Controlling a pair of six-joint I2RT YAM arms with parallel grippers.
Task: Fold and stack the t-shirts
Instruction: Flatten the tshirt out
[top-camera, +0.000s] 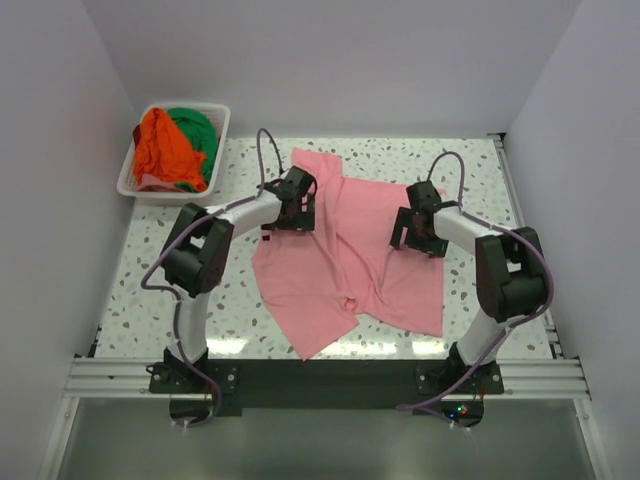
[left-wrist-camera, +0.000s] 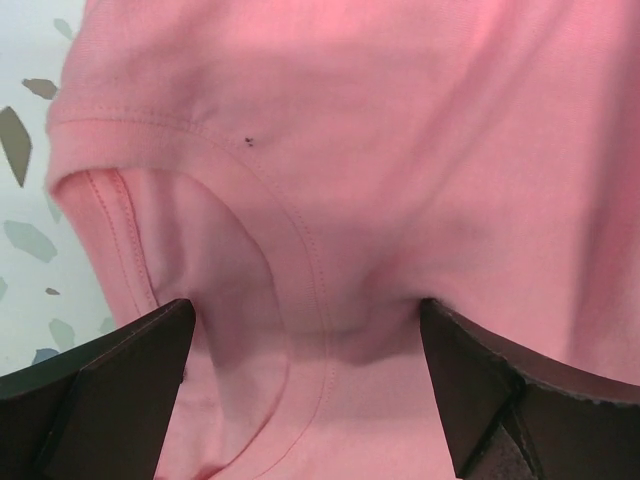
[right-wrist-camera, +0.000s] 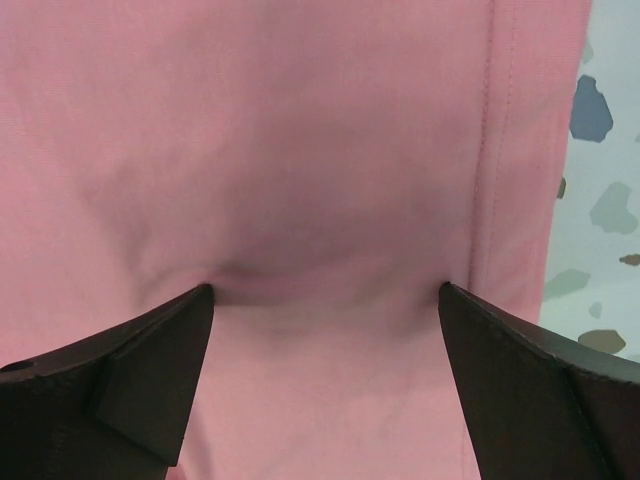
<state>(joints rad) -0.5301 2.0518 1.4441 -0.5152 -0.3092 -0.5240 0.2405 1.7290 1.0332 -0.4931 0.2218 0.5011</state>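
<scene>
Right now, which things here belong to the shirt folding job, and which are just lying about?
Part of the job: pink t-shirt; orange t-shirt; green t-shirt.
Just lying about: white basket, holding the orange and green ones; speckled table, under the pink one.

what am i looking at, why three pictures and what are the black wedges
Two robot arms are bolted at the near edge of a speckled table. The wide picture is from a camera above and behind them. The two close-ups are from wrist cameras: the dark wedges are the fingers of the left pincer and right pincer. A pink t-shirt lies spread on the table; an orange t-shirt and a green t-shirt sit in a white basket. Both pincers are open, tips on the pink cloth, holding nothing.
</scene>
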